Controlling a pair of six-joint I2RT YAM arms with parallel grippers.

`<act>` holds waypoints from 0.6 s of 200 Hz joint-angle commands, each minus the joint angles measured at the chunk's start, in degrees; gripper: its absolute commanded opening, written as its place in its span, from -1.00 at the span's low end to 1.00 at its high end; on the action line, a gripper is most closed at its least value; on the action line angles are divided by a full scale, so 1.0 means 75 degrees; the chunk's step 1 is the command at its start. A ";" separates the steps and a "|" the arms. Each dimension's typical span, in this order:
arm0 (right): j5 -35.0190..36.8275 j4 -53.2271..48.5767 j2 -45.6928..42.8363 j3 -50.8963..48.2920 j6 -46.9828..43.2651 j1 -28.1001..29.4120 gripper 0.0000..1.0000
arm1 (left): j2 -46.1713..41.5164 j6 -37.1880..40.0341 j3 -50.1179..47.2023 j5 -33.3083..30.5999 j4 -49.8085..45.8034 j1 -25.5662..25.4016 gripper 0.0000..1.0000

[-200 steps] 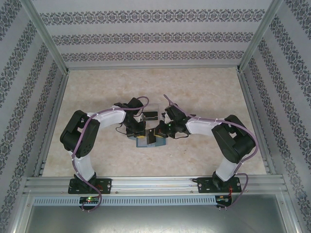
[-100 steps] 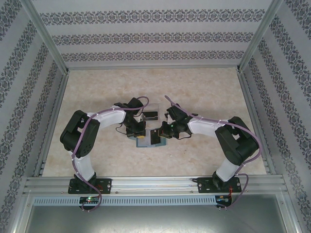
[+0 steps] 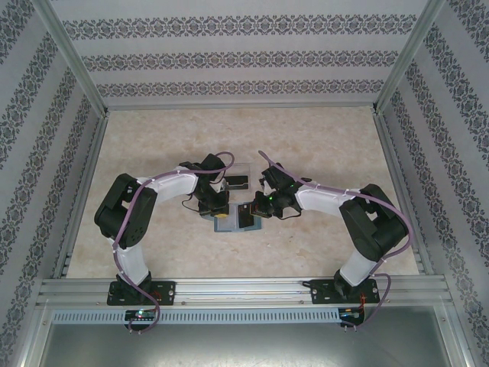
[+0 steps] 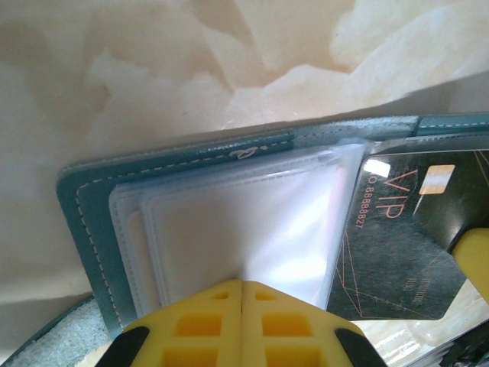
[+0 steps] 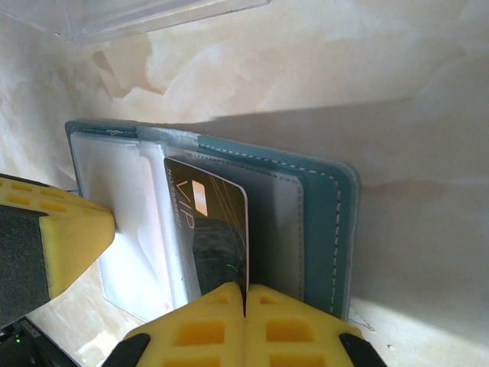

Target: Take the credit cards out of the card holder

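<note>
The teal card holder (image 3: 229, 222) lies open on the table between both arms. In the left wrist view its cover (image 4: 84, 206) frames a stack of clear sleeves (image 4: 252, 222), and my left gripper (image 4: 242, 284) is shut on the near edge of one sleeve. A dark credit card marked VIP (image 5: 218, 229) sticks partway out of the right panel (image 5: 328, 222). My right gripper (image 5: 246, 292) is shut on that card's near edge. The same card (image 4: 397, 252) lies at the right of the left wrist view. The left gripper's yellow finger (image 5: 69, 233) rests against the sleeves.
A clear plastic tray (image 3: 238, 174) stands just behind the card holder with a dark card (image 3: 238, 183) in it; its edge (image 5: 153, 19) runs along the top of the right wrist view. Patterned walls and metal rails enclose the marbled table (image 3: 321, 138).
The right arm has drawn slightly to the right with the dark card in its grip. The left arm has stayed where it was.
</note>
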 commanded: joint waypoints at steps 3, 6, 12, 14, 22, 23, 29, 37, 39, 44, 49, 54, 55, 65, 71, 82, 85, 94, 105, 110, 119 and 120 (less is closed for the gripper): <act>0.0502 -0.0500 -0.0162 0.0064 -0.0037 0.0100 -0.89 | 0.0075 0.0158 -0.0129 -0.0301 -0.0455 -0.0108 -0.95; 0.0505 -0.0487 -0.0165 0.0063 -0.0024 0.0103 -0.89 | 0.0082 0.0167 -0.0124 -0.0309 -0.0462 -0.0107 -0.95; 0.0570 -0.0526 -0.0171 0.0052 0.0000 0.0134 -0.89 | 0.0083 0.0181 -0.0129 -0.0329 -0.0485 -0.0102 -0.95; 0.0589 -0.0539 -0.0180 0.0052 0.0004 0.0131 -0.89 | 0.0075 0.0182 -0.0129 -0.0334 -0.0483 -0.0099 -0.95; 0.0651 -0.0567 -0.0193 0.0052 0.0021 0.0141 -0.89 | 0.0070 0.0194 -0.0130 -0.0347 -0.0486 -0.0101 -0.95; 0.0655 -0.0563 -0.0194 0.0052 0.0023 0.0139 -0.89 | 0.0072 0.0194 -0.0129 -0.0347 -0.0486 -0.0105 -0.95; 0.0686 -0.0569 -0.0224 0.0040 0.0030 0.0143 -0.89 | 0.0072 0.0194 -0.0139 -0.0336 -0.0475 -0.0107 -0.95; 0.0760 -0.0577 -0.0271 0.0013 0.0048 0.0148 -0.89 | 0.0083 0.0194 -0.0141 -0.0325 -0.0452 -0.0102 -0.95; 0.0768 -0.0585 -0.0274 0.0015 0.0054 0.0149 -0.89 | 0.0084 0.0200 -0.0141 -0.0324 -0.0460 -0.0102 -0.95; 0.0813 -0.0593 -0.0298 0.0006 0.0064 0.0159 -0.89 | 0.0087 0.0186 -0.0138 -0.0316 -0.0455 -0.0100 -0.95; 0.0850 -0.0593 -0.0333 0.0005 0.0074 0.0159 -0.89 | 0.0087 0.0171 -0.0139 -0.0295 -0.0445 -0.0105 -0.95; 0.0866 -0.0605 -0.0354 0.0016 0.0083 0.0169 -0.89 | 0.0090 0.0165 -0.0150 -0.0295 -0.0430 -0.0108 -0.95; 0.0867 -0.0611 -0.0356 0.0022 0.0083 0.0171 -0.89 | 0.0081 0.0162 -0.0157 -0.0292 -0.0417 -0.0109 -0.95; 0.0916 -0.0652 -0.0380 0.0040 0.0095 0.0183 -0.89 | 0.0073 0.0149 -0.0184 -0.0278 -0.0373 -0.0101 -0.95; 0.0943 -0.0662 -0.0393 0.0051 0.0101 0.0204 -0.89 | 0.0082 0.0153 -0.0176 -0.0273 -0.0358 -0.0109 -0.95; 0.1004 -0.0651 -0.0402 0.0052 0.0145 0.0247 -0.89 | 0.0107 0.0158 -0.0175 -0.0255 -0.0369 -0.0104 -0.95; 0.1006 -0.0643 -0.0399 0.0052 0.0158 0.0262 -0.89 | 0.0090 0.0165 -0.0179 -0.0254 -0.0385 -0.0108 -0.95; 0.0971 -0.0608 -0.0366 0.0079 0.0185 0.0295 -0.88 | 0.0076 0.0170 -0.0203 -0.0266 -0.0381 -0.0106 -0.95; 0.0876 -0.0532 -0.0290 0.0124 0.0200 0.0362 -0.88 | 0.0028 0.0162 -0.0228 -0.0266 -0.0340 -0.0102 -0.95; 0.0827 -0.0473 -0.0249 0.0159 0.0209 0.0411 -0.88 | 0.0031 0.0165 -0.0242 -0.0238 -0.0329 -0.0101 -0.95; 0.0770 -0.0371 -0.0200 0.0201 0.0242 0.0503 -0.88 | 0.0059 0.0161 -0.0225 -0.0196 -0.0322 -0.0101 -0.95; 0.0767 -0.0365 -0.0197 0.0208 0.0251 0.0508 -0.88 | 0.0054 0.0160 -0.0224 -0.0196 -0.0322 -0.0106 -0.95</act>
